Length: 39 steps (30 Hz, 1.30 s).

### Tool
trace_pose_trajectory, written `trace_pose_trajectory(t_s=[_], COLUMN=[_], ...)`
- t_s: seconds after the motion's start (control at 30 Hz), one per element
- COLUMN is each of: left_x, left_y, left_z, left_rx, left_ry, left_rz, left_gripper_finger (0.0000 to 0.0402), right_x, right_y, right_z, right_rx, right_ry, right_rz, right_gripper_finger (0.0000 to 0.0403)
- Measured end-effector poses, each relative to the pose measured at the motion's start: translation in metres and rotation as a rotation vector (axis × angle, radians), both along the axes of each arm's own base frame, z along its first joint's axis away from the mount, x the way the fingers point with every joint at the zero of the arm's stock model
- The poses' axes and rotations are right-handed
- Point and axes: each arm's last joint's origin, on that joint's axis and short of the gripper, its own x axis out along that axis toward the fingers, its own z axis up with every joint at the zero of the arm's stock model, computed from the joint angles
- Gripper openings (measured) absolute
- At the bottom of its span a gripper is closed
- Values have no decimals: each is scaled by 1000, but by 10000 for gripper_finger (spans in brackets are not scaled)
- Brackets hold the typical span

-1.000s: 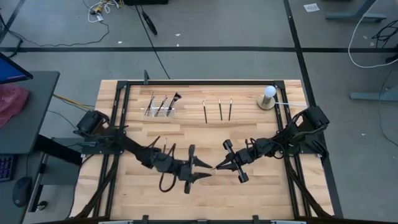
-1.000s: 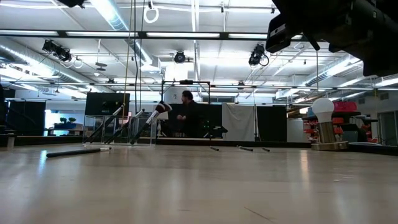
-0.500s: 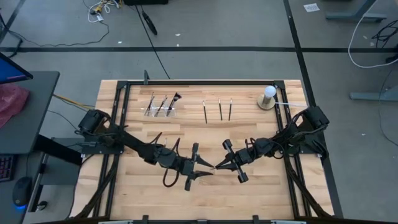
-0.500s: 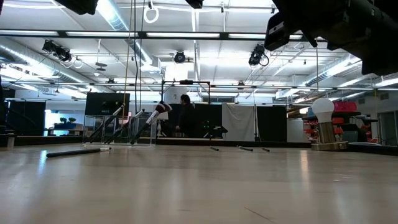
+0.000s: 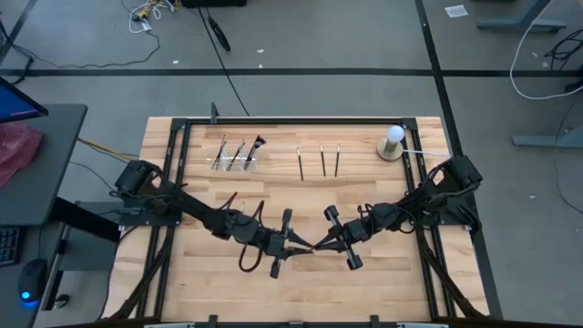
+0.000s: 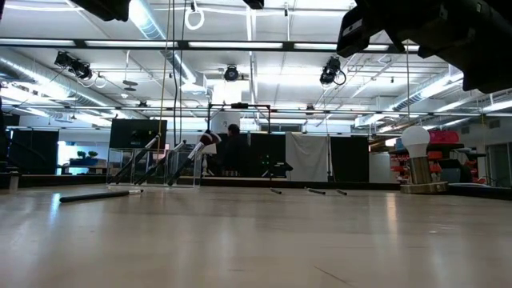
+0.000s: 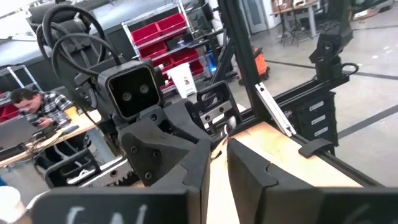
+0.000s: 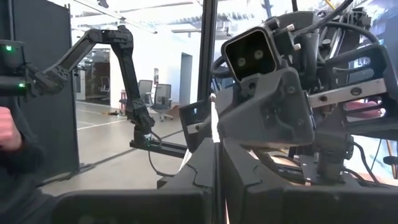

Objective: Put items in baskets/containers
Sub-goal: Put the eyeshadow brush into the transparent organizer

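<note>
My right gripper (image 5: pixel 318 246) is shut on a thin pale brush (image 8: pixel 214 118), held above the table's middle near the near edge. My left gripper (image 5: pixel 303 248) faces it tip to tip, its fingers a narrow gap apart (image 7: pixel 219 163) around the brush's free end; whether they touch it I cannot tell. The clear holder (image 5: pixel 235 162) stands near the far edge with three brushes leaning in it (image 6: pixel 164 164). Three more brushes (image 5: pixel 321 161) lie flat on the wood to its right. One dark brush (image 5: pixel 228 202) lies left of centre (image 6: pixel 100 194). My right gripper pinches the thin brush between its two fingers (image 8: pixel 205 168), and the shaft (image 8: pixel 214 127) sticks out past the fingertips toward the left gripper. The fingers come level from the table's right. The brush is lifted clear of the table.
A white bulb on a round base (image 5: pixel 392 141) stands at the far right corner (image 6: pixel 416 160). A black frame (image 5: pixel 301 119) runs around the table. Bare wood lies between the grippers and the far row of brushes. A person (image 6: pixel 234 152) shows in the room beyond.
My left gripper has barely moved but has narrowed the gap between its fingers, its tips still at the right gripper's. The right gripper has held still with the brush.
</note>
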Motion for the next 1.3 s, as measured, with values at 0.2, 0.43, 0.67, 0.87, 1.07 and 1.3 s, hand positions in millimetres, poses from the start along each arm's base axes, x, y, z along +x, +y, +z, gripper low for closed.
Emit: trace_pose_trajectory(t_s=[0.2,0.43,0.67,0.87,1.07,1.3], left_x=[0,0,0,0,-1,-10], left_y=[-1,0,0,0,-1,-6], left_z=[2,2,4,4,1,3], left_rx=[-7,-13,-18,-13,-15,11], left_ry=[-18,-20,-38,-38,-6,89], left_rz=[-16,-18,-19,-17,2,169], left_gripper_finger=[46,46,28,10,7,5], right_x=[0,0,0,0,1,-9], right_y=[0,0,0,0,0,-10], right_z=[0,0,-1,-1,-4,-11], right_rx=[-2,-2,-1,0,-8,67], right_ry=[4,5,6,8,46,150], right_rz=[2,0,-6,-8,-13,-74], right_gripper_finger=[10,10,10,10,11,68])
